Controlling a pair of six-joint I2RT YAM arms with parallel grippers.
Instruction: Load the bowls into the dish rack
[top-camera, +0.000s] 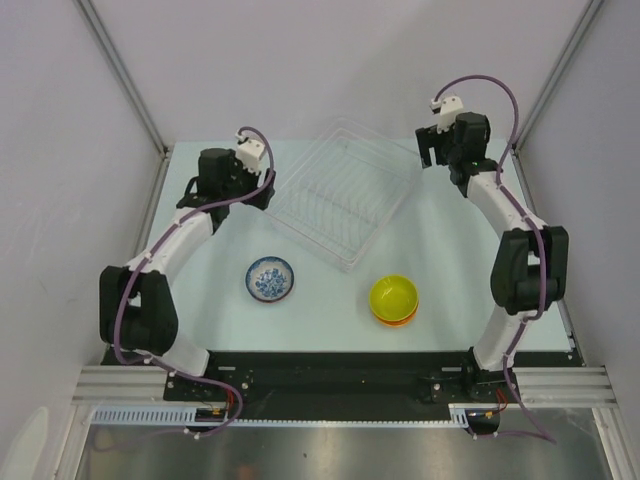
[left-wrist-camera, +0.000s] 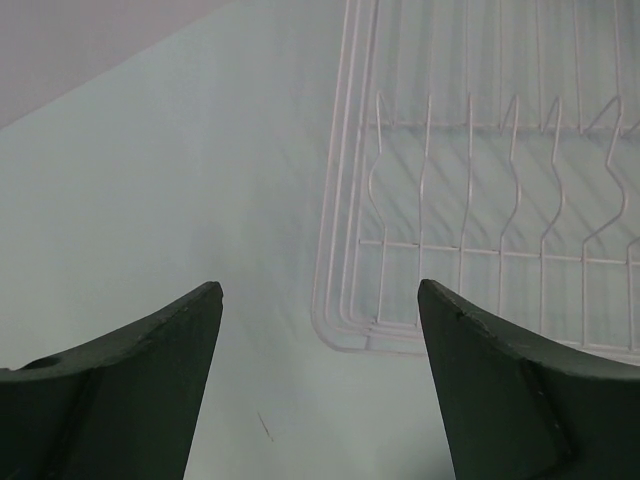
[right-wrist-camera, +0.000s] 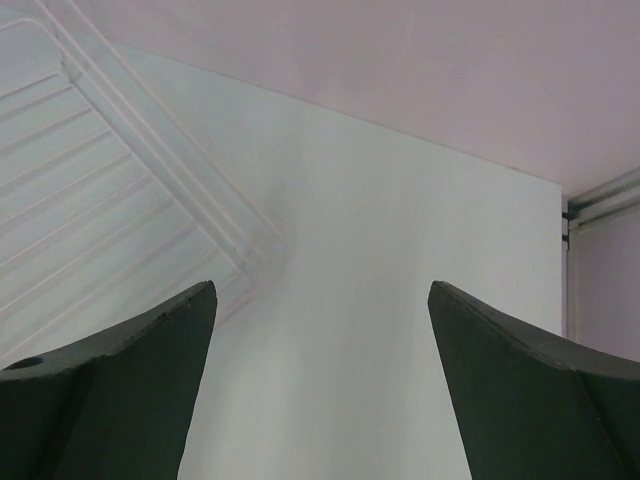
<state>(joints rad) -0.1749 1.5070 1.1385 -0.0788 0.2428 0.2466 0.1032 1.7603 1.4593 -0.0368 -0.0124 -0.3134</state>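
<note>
The clear dish rack (top-camera: 345, 192) lies at the middle back of the table with no bowl in it. A white bowl with blue pattern (top-camera: 270, 278) sits in front of it on the left. A yellow-green bowl (top-camera: 394, 296) sits front right, stacked on an orange one (top-camera: 396, 319). A red bowl does not show. My left gripper (top-camera: 263, 186) is open and empty beside the rack's left corner, which shows in the left wrist view (left-wrist-camera: 480, 200). My right gripper (top-camera: 431, 152) is open and empty by the rack's right corner, seen in the right wrist view (right-wrist-camera: 110, 220).
White walls and metal frame posts (top-camera: 125, 85) close in the table on the left, right and back. The black arm-base rail (top-camera: 340, 375) runs along the near edge. Both arms curve along the table's sides.
</note>
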